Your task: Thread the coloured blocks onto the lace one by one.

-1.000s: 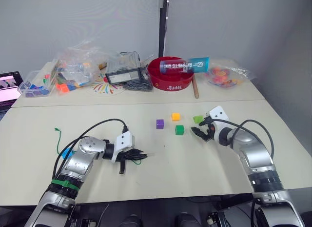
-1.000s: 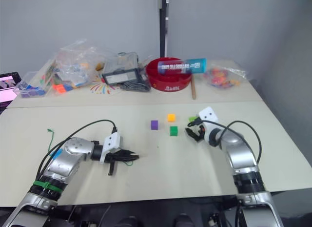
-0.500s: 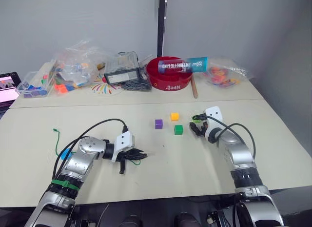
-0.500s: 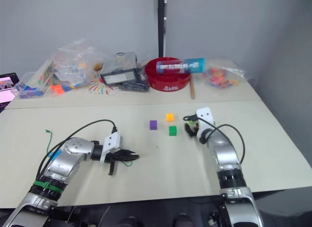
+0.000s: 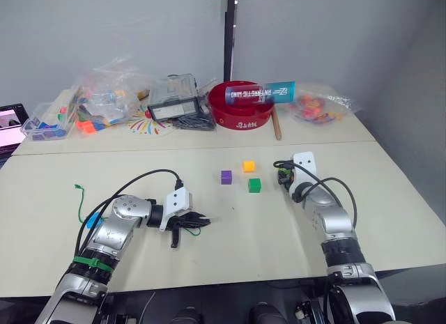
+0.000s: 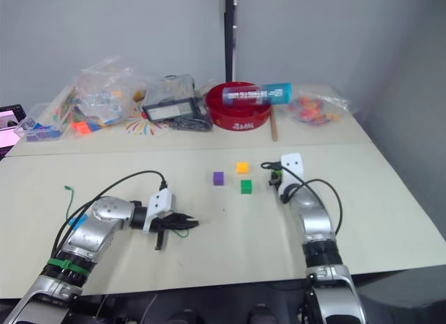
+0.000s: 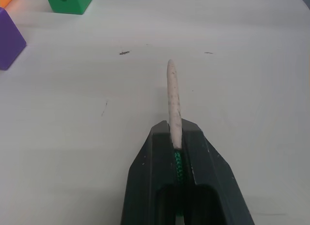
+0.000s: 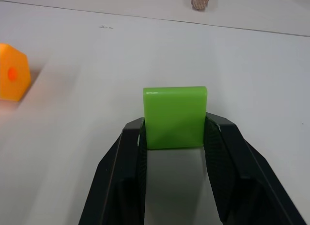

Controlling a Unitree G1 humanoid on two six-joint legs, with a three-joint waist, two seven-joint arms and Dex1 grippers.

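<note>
- The desk (image 5: pixel 293 233) carries everything. From its centre, the left pincer (image 5: pixel 197 220) lies toward 8 o'clock and the right pincer (image 5: pixel 283 175) toward 2 o'clock, so the two are well apart with bare desk between them.
- The lace (image 5: pixel 81 196) trails out toward 9 o'clock, its knotted tail lying loose on the desk. The left pincer is clamped on the working end, and in the left wrist view the pale stiff tip (image 7: pixel 173 92) sticks straight out beyond the closed fingers. Its long axis runs along the pincer, pointing toward 3 o'clock, roughly at the right arm.
- The right pincer is closed on the light green block (image 8: pixel 175 117), one finger on each side face, at the desk's 2 o'clock side. I cannot tell from these views which way its hole faces.
- Three blocks sit loose between the arms, just at 9 o'clock of the right pincer: purple block (image 5: pixel 226 176), dark green block (image 5: pixel 255 185) and orange-yellow block (image 5: pixel 249 166). All are nearer the right arm.
- My judgement is that the coming move depends on lining the held block's hole up with the tip's axis. That means bringing the block across toward 8 o'clock, and a small tilt error would make the tip miss.
</note>
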